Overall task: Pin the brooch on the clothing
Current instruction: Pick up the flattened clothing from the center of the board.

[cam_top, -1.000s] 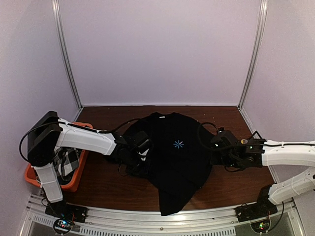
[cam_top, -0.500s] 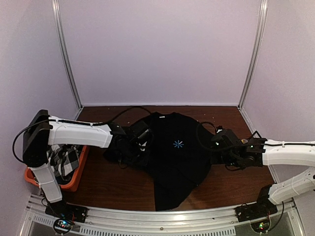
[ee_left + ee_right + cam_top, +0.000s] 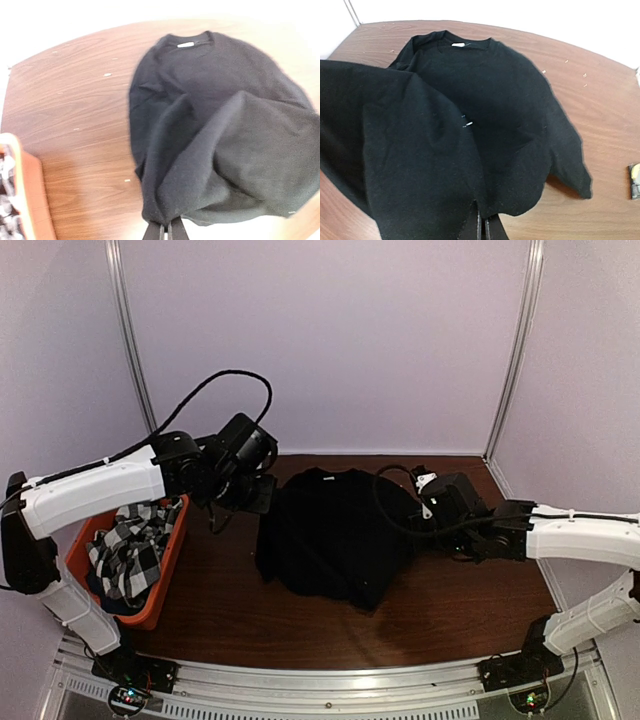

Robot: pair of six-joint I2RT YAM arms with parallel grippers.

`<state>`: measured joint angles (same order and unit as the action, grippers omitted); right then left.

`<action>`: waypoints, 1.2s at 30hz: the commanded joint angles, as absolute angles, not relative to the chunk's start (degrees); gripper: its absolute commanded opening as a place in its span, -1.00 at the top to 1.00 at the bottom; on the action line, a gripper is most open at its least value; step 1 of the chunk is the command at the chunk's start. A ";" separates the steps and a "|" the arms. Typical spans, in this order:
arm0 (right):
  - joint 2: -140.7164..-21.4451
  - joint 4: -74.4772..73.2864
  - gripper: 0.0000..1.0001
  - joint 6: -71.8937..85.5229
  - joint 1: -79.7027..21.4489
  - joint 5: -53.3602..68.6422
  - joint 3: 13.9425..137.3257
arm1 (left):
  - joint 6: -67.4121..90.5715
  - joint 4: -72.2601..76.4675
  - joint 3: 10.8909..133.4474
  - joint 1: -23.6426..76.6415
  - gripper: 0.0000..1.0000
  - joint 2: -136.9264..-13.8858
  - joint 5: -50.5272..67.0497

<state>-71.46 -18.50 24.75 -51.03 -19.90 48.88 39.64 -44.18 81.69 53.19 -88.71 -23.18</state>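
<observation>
Firmly pinched on folds of the black T-shirt (image 3: 330, 540): left tool (image 3: 165, 228) and right tool (image 3: 482, 221) alike.

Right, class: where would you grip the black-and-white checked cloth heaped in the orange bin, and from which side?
Likely a raised fold atop the black-and-white checked cloth, straight down from above: it lies crumpled, so ridges stand up for pinching, and the walls of the orange bin block the sides.

Left gripper (image 3: 166, 227); right gripper (image 3: 482, 216) (both clamped)

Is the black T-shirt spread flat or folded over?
Folded over: the T-shirt has its lower part raised and doubled over the chest.
</observation>
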 commanded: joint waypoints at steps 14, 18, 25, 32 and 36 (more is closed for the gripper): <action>-59.27 -29.32 0.99 19.82 -50.63 -25.09 51.11 | 35.14 -46.54 78.20 50.10 1.00 -80.83 -29.48; -55.58 -24.71 0.99 16.38 -50.51 -23.92 51.28 | 31.57 -44.62 80.10 50.10 1.00 -80.27 -29.45; -64.18 -21.41 0.95 11.25 -49.40 -26.97 54.49 | 29.36 -44.38 83.31 50.01 1.00 -83.75 -32.99; -68.19 -17.71 0.95 10.10 -47.09 -28.46 55.54 | 28.04 -43.42 85.57 47.95 1.00 -85.20 -34.58; -62.52 -22.01 0.95 12.11 -46.89 -25.12 57.73 | 27.92 -46.29 85.76 47.81 1.00 -81.97 -31.70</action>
